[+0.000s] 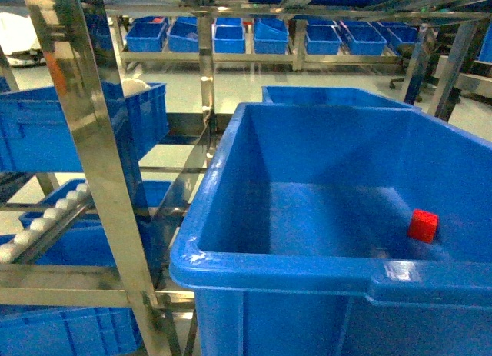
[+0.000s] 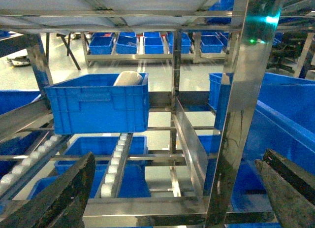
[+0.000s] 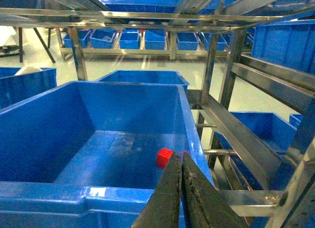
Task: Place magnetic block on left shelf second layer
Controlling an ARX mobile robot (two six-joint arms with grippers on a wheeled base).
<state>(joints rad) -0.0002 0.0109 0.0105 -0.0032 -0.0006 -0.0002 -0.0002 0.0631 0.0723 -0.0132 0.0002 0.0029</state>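
The magnetic block (image 1: 423, 225), a small red cube, lies on the floor of a large blue bin (image 1: 307, 275), near its right wall; the right wrist view shows the block (image 3: 164, 157) just beyond my fingertips. My right gripper (image 3: 180, 157) is shut with nothing in it, hovering over the bin's near rim. My left gripper (image 2: 172, 188) is open and empty, its dark fingers (image 2: 54, 198) at the frame's lower corners, facing the left shelf (image 2: 147, 206). The left shelf (image 1: 100, 171) has steel posts and white roller tracks (image 1: 46, 217). Neither gripper shows in the head view.
A smaller blue bin (image 2: 98, 102) holding a white object sits on the left shelf's roller layer. Another blue bin (image 1: 330, 96) stands behind the large one. Steel rails (image 3: 246, 134) run along the right of the large bin. Rows of blue bins (image 1: 269, 37) line the far racks.
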